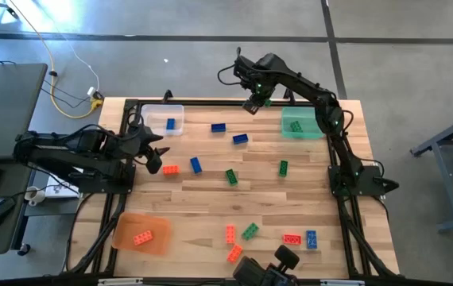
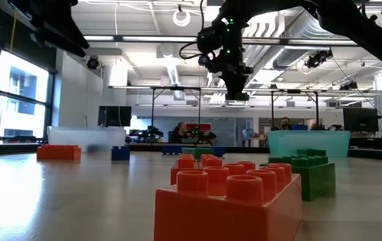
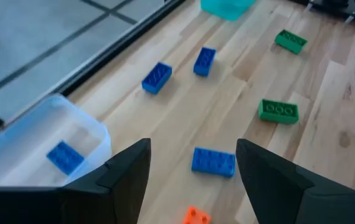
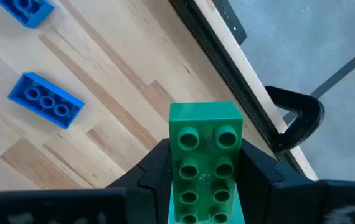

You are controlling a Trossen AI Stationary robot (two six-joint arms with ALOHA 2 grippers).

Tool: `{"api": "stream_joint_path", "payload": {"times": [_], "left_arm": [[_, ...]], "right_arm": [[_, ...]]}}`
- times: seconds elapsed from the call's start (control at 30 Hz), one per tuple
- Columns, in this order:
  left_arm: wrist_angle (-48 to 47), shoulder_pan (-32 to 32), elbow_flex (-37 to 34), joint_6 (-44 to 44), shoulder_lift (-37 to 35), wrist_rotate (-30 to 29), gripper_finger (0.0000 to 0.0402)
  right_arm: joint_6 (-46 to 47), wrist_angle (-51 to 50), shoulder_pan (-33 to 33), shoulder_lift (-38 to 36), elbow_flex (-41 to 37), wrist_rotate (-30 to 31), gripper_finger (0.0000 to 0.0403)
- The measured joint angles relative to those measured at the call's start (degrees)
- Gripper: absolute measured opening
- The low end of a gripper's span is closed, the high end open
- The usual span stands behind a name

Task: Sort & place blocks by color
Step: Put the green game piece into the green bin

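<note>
From the table's near edge, the orange-red brick (image 2: 228, 204) fills the lower middle of the low view, a green brick (image 2: 306, 173) just behind it. Higher up, the right gripper (image 1: 253, 104) hangs over the far edge of the table, upper centre of the high view, its jaws clamped on a green block (image 4: 203, 163) that stands studs-up between the fingers. The green tray (image 1: 301, 124) sits just to the right of it, one green block already inside. To finish this step well, I'd say the arm should swing right until the block hangs squarely over the tray's middle, come down low, then let go so it doesn't bounce off the rim. The left gripper (image 1: 154, 157) hovers at the left side, fingers spread and holding nothing, above a blue brick (image 3: 213, 162) and an orange one (image 1: 170, 169). Counting on the high view: three trays, namely the clear tray (image 1: 163, 119) at upper left with one blue block, the green one, and the orange tray (image 1: 141, 233) at lower left with one orange block. Loose on the wood I make out four blue, three green and four orange-red bricks, though one near the bottom edge is partly hidden.
</note>
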Motion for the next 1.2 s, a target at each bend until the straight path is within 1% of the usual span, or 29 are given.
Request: {"api": "stream_joint_path", "payload": {"times": [0.2,0.3,0.37,0.43,0.53,0.57,0.7,0.83,1.03,1.2], "left_arm": [[5.08,4.63,0.02,5.98,1.63,3.86,0.0225],[5.60,6.71,0.02,7.22,2.70,6.01,0.0225],[5.93,7.90,0.02,8.03,3.41,7.18,0.0225],[6.18,8.96,0.02,8.62,4.05,8.20,0.0225],[6.33,10.41,0.02,9.05,5.09,9.61,0.0225],[6.38,10.87,0.02,9.04,5.47,10.06,0.0225],[6.65,12.64,0.02,8.81,7.27,12.01,0.0225],[7.81,13.93,0.02,6.57,9.26,13.35,0.0225],[11.18,15.16,0.02,1.01,12.46,16.54,0.0225],[14.50,15.21,0.02,-8.65,15.17,16.71,0.0225]], "right_arm": [[0.24,-0.08,-0.67,-1.42,-0.71,0.44,0.0109],[1.02,-0.01,-0.96,-3.09,-3.27,1.41,0.0109],[1.34,-0.03,-1.01,-4.68,-6.36,1.67,0.0109],[1.98,0.00,-1.14,-6.84,-10.58,1.92,0.0109],[4.00,1.91,-1.64,-11.39,-18.70,4.38,0.0109],[4.70,3.71,-2.04,-13.26,-21.76,4.18,0.0109],[6.59,13.44,-3.69,-20.63,-34.28,0.28,0.0109],[8.92,21.29,-5.59,-26.94,-44.79,-0.97,0.0109],[10.50,30.05,-8.03,-32.69,-57.59,-1.47,0.0109],[10.08,35.23,-9.68,-35.14,-66.64,-1.37,0.0109]]}}
